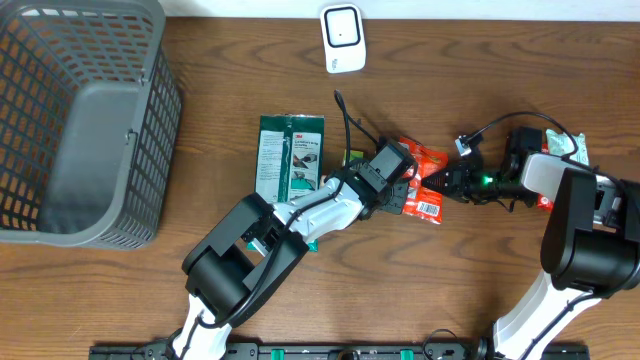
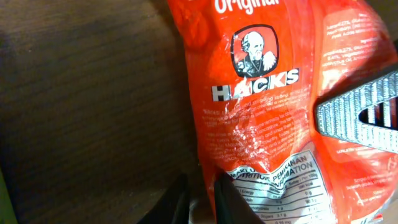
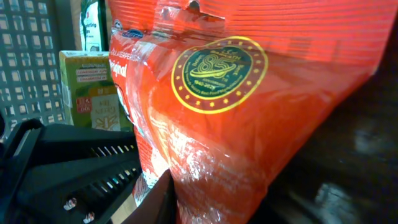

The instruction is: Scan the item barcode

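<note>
The item is a red Hacks candy bag [image 1: 428, 170], lying right of the table's middle, its printed side with a white nutrition panel [image 2: 280, 186] facing the left wrist camera. My left gripper [image 1: 400, 195] [image 2: 203, 202] is shut on the bag's lower left edge. My right gripper [image 1: 443, 186] [image 3: 205, 205] comes from the right with its jaws closing on the bag [image 3: 249, 106]; one of its fingers [image 2: 360, 115] presses on the bag's right side. The barcode can be made out in the overhead view. The white scanner [image 1: 343, 38] stands at the far edge.
A grey mesh basket [image 1: 150, 150] fills the left of the table. A green 3M packet [image 1: 290, 155] lies left of the bag, with a small yellow-green box [image 3: 93, 93] beside it. Another packet [image 1: 568, 148] lies under the right arm.
</note>
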Motion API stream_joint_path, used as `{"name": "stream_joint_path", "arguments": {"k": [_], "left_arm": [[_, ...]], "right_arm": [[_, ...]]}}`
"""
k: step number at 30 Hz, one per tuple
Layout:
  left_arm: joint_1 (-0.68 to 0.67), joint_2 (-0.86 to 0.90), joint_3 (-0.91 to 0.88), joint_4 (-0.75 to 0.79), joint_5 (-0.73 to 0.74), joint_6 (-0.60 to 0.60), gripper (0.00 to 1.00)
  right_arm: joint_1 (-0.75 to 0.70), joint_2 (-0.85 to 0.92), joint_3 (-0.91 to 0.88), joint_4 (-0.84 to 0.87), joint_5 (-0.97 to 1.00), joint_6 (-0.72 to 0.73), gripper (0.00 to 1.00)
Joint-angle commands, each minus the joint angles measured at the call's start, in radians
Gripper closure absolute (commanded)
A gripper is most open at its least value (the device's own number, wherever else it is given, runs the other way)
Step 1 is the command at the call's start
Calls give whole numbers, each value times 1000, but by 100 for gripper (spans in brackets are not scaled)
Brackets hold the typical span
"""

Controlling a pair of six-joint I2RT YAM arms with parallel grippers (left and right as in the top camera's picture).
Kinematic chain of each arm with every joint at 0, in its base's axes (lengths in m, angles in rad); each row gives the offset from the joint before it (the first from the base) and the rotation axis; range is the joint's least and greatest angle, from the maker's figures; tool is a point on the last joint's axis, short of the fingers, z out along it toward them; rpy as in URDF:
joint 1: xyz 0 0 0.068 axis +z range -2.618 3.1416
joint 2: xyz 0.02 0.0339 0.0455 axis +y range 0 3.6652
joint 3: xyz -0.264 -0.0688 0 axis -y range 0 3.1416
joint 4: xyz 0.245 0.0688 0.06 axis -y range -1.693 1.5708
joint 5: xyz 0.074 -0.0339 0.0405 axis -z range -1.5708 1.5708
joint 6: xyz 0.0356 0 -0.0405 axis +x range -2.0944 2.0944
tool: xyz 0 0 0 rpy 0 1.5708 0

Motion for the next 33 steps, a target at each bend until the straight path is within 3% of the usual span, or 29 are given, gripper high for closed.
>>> {"name": "stream_joint_path", "arguments": {"k": [1, 11, 15, 22, 29, 33], "left_arm": [[3, -11, -2, 1, -2, 50, 83], [3, -263, -2, -25, -3, 64, 78], [3, -359, -2, -85, -6, 68, 77], [21, -525, -2, -243, -175, 86, 75], [112, -734, -2, -433, -257, 75, 71], [240, -874, -2, -553, -256, -13, 69]], "right_arm": [[5, -32, -19, -8, 49, -29, 83], [4, -132, -18, -26, 119, -29, 91], [4, -158, -18, -34, 117, -21, 99], [4, -159, -18, -32, 11, -6, 99], [1, -159, -14, -10, -61, -6, 99], [1, -159, -13, -2, -141, -6, 99]]}}
